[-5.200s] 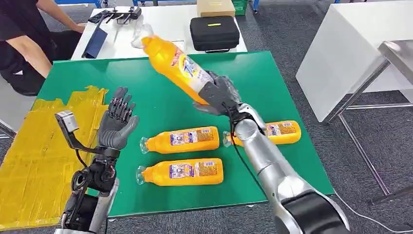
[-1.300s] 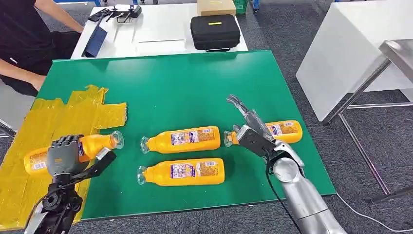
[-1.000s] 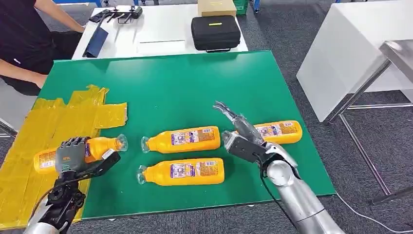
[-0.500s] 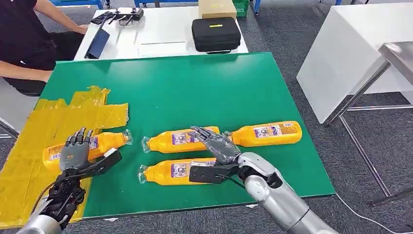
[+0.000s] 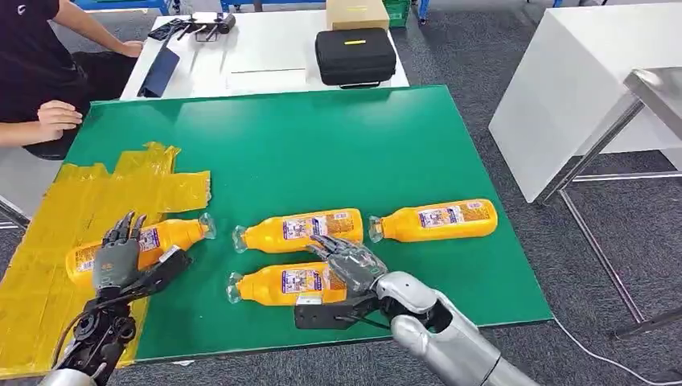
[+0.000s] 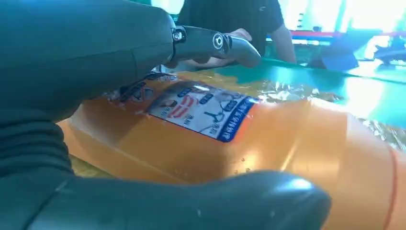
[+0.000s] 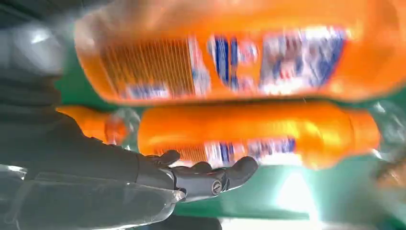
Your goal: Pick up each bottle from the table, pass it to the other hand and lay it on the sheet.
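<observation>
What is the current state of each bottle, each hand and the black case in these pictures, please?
Bottle on the sheet: lying, mostly on the yellow sheet, cap end over the green table.
Nearest bottle: lying, right hand over its base end.
Middle bottle: lying, untouched.
Far-right bottle: lying, untouched.
Left hand: open, fingers spread over the bottle on the sheet.
Right hand: open, not yet gripping.
Black case: closed.
</observation>
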Controlling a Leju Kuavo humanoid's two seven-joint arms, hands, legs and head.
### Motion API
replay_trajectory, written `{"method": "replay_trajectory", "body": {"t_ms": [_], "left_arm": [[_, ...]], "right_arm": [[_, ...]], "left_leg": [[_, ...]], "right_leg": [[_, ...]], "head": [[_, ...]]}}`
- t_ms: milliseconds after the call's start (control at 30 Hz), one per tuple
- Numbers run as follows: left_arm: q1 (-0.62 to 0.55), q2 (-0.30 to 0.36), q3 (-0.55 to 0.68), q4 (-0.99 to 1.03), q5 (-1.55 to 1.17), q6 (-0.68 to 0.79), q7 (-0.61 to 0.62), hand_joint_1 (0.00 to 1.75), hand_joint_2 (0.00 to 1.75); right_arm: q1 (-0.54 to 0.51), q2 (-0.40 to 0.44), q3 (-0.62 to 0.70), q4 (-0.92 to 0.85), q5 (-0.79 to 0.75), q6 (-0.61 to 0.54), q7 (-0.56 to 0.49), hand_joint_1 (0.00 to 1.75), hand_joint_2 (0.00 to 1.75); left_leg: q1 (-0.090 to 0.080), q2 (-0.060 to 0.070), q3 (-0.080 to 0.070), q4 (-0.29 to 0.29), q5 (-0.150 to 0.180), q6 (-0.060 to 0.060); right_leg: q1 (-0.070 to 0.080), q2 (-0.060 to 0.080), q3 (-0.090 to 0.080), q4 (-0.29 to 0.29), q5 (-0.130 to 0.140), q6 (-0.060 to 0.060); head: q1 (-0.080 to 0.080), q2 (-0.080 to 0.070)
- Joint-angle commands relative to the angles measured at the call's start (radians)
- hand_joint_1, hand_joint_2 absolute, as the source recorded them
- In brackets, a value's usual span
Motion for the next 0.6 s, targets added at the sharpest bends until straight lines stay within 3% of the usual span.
{"method": "replay_trajectory", "body": {"t_ms": [33,133,167,233,400,433,500,533,600], "left_arm": [[0.078,-0.06,0.158,-0.214,0.289,0.066,-0.141,0.0,0.0],[0.113,-0.094,0.212,-0.355,0.515,0.064,-0.228,0.0,0.0],[0.116,-0.098,0.214,-0.38,0.544,0.06,-0.239,0.0,0.0],[0.12,-0.099,0.207,-0.433,0.638,0.058,-0.268,0.0,0.0],[0.156,-0.093,0.185,-0.508,0.735,0.055,-0.275,0.0,0.0],[0.172,-0.093,0.185,-0.522,0.746,0.053,-0.279,0.0,0.0],[0.18,-0.095,0.185,-0.527,0.749,0.056,-0.282,0.0,0.0],[0.182,-0.096,0.187,-0.529,0.757,0.061,-0.291,0.0,0.0],[0.173,-0.098,0.185,-0.52,0.772,0.052,-0.299,0.0,0.0]], "right_arm": [[0.138,-0.017,0.036,-0.055,0.1,0.011,0.119,0.0,1.75],[0.168,-0.011,0.032,-0.037,0.117,0.023,0.119,0.0,1.75],[0.171,-0.009,0.03,-0.029,0.114,0.023,0.12,0.0,1.75],[0.184,-0.008,0.023,-0.003,0.118,0.024,0.125,0.0,1.75],[0.242,-0.004,-0.008,0.012,0.211,0.039,0.187,0.0,1.75],[0.249,-0.005,-0.015,0.024,0.219,0.036,0.188,0.09,1.75],[0.251,-0.008,-0.015,0.031,0.223,0.03,0.183,0.09,1.75],[0.249,-0.003,-0.02,0.045,0.241,0.028,0.192,1.75,1.75],[0.245,0.011,-0.03,0.077,0.244,0.03,0.197,1.75,1.75]], "left_leg": [[0.002,-0.001,0.003,-0.001,-0.001,-0.001],[0.003,-0.001,0.005,-0.003,-0.004,-0.002],[0.001,-0.002,-0.002,-0.001,-0.001,-0.001],[0.002,-0.002,-0.002,0.0,-0.001,-0.001],[0.002,-0.002,0.0,-0.002,-0.001,-0.001],[0.001,-0.002,0.0,-0.002,-0.001,-0.001],[0.001,-0.001,0.0,-0.002,-0.001,-0.001],[0.001,-0.001,0.002,-0.003,-0.002,-0.001],[0.002,-0.002,0.003,-0.003,-0.002,-0.001]], "right_leg": [[0.002,-0.003,0.004,-0.002,-0.002,-0.001],[0.004,-0.003,0.007,-0.004,-0.004,-0.002],[0.002,-0.003,-0.001,-0.001,-0.002,-0.001],[0.002,-0.003,-0.001,-0.002,-0.001,-0.001],[0.003,-0.004,0.001,-0.003,-0.002,-0.001],[0.002,-0.003,0.001,-0.003,-0.002,-0.001],[0.001,-0.002,0.0,-0.003,-0.001,-0.001],[0.002,-0.002,0.003,-0.004,-0.002,-0.001],[0.003,-0.003,0.004,-0.005,-0.002,-0.001]], "head": [[0.0,0.0],[0.0,0.0],[0.0,0.0],[0.0,0.0],[0.0,0.0],[0.0,0.0],[0.0,0.0],[0.0,0.0],[0.0,0.0]]}}
